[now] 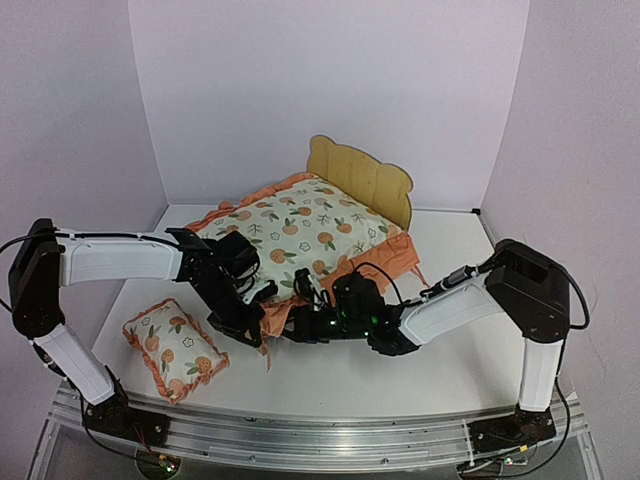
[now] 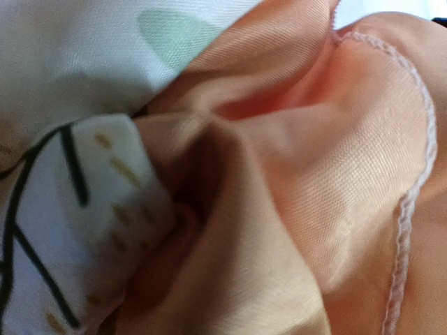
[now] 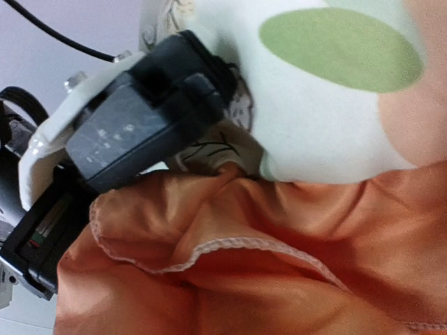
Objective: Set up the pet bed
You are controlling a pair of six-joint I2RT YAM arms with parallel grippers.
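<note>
The pet bed (image 1: 362, 178) stands at the back of the table; only its plywood bear-ear headboard shows. The fruit-print mattress cushion (image 1: 300, 230) lies over it, its orange ruffle (image 1: 268, 322) hanging off the near end. My left gripper (image 1: 252, 328) is at that near ruffle and shut on it; the left wrist view is filled with bunched ruffle (image 2: 300, 174), fingers hidden. My right gripper (image 1: 292, 328) meets the same edge from the right. Ruffle (image 3: 279, 279) and cushion print (image 3: 335, 91) cover its fingers in the right wrist view.
A small matching fruit-print pillow (image 1: 175, 350) lies at the front left of the white table (image 1: 450, 260). The left arm's dark wrist housing (image 3: 133, 125) sits close in front of the right wrist camera. Lilac walls close in the back and both sides.
</note>
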